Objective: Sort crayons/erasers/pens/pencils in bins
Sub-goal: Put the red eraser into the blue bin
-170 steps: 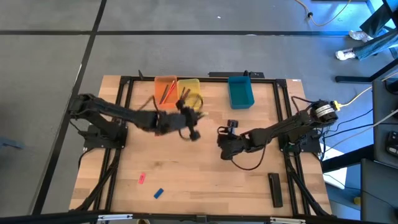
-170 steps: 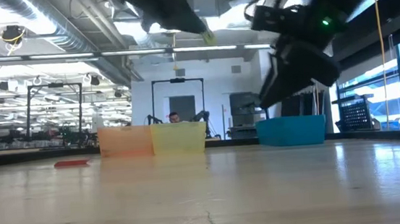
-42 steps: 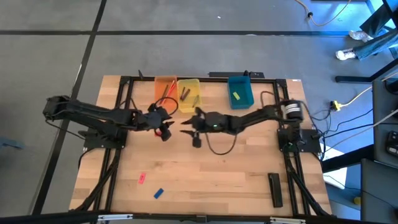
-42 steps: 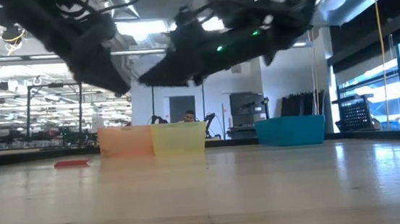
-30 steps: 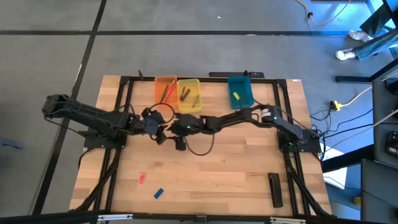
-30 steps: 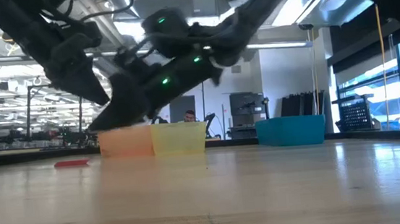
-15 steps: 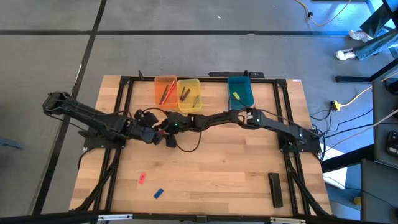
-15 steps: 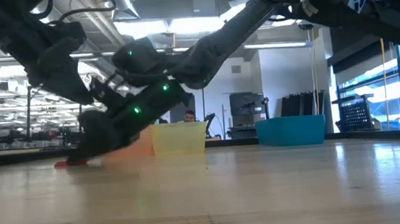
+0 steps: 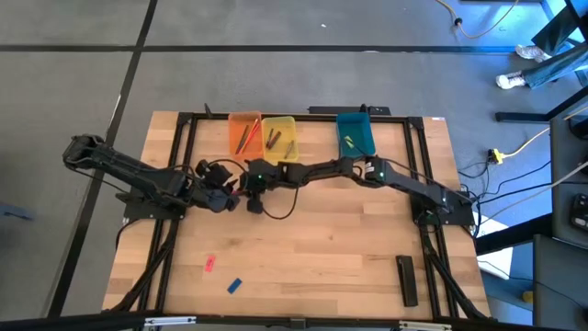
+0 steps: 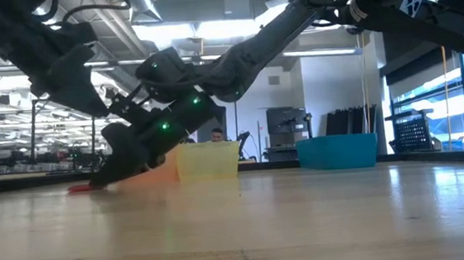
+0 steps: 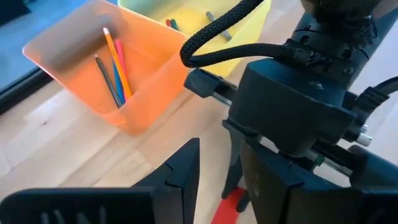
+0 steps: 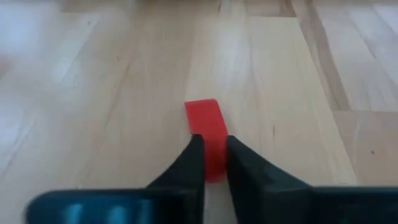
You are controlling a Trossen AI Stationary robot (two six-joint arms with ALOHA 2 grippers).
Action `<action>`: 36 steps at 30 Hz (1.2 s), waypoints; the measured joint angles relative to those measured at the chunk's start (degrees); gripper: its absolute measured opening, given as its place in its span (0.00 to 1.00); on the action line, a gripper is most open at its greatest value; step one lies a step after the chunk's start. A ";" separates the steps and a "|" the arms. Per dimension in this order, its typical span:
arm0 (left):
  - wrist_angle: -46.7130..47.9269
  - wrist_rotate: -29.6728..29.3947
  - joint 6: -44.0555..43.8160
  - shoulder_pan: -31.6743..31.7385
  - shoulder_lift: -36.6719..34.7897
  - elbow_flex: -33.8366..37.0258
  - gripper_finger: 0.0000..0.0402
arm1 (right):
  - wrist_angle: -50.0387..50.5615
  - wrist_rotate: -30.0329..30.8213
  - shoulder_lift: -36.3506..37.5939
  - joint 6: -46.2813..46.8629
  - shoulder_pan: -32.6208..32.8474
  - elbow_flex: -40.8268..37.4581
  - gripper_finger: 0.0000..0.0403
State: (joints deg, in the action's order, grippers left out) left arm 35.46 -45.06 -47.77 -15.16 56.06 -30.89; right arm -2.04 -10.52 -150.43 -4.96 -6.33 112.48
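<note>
The right gripper [image 12: 211,163] is pinching only the near end of the red eraser [image 12: 205,127] lying on the bench [image 12: 93,93], so it could pivot or slip out on lifting. The jaws are nearly closed around it, at the frame's lower centre. In the high view this is happening left of centre, below the orange bin [image 9: 243,134]. The left gripper [image 11: 214,180] is waiting just beside; its jaws seem partly open and empty.

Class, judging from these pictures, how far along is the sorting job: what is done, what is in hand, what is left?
Done: pencils lie in the orange bin, items in the yellow bin, a yellow eraser in the teal bin. In hand: the right gripper pinches the red eraser on the table. Left: the pink eraser and blue eraser.
</note>
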 joint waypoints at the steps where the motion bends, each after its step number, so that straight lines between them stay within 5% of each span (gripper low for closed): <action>1: -0.03 -0.30 -0.34 0.00 0.01 0.00 0.27 | 0.15 -0.38 0.26 -0.02 -0.02 -0.02 0.09; 13: 0.58 -0.65 -12.21 -8.23 0.03 0.00 0.27 | 23.49 0.21 9.50 -9.97 0.55 -0.77 0.01; 18: 1.61 -2.51 -17.84 -12.22 0.08 0.00 0.27 | 24.38 -0.12 13.73 -11.56 0.52 -2.84 0.00; 23: 1.96 -4.74 -18.33 -14.17 0.08 0.00 0.27 | 16.20 -1.27 19.30 -10.35 1.15 -13.04 0.00; 29: 2.94 -5.53 -17.58 -14.08 0.10 0.00 0.27 | -14.21 -1.16 21.96 -3.32 0.45 -27.79 0.03; 32: 3.13 -8.38 -16.58 -14.05 0.10 0.00 0.27 | -23.89 -1.13 20.71 -0.79 -0.13 -29.51 0.09; 36: 3.11 -11.47 -15.93 -14.03 0.27 0.00 0.27 | -20.98 -1.02 17.42 -2.69 -0.37 -26.20 0.21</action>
State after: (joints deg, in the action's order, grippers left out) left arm 38.57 -56.53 -63.71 -29.19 56.34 -30.89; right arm -23.02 -11.54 -133.01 -7.65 -6.70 86.27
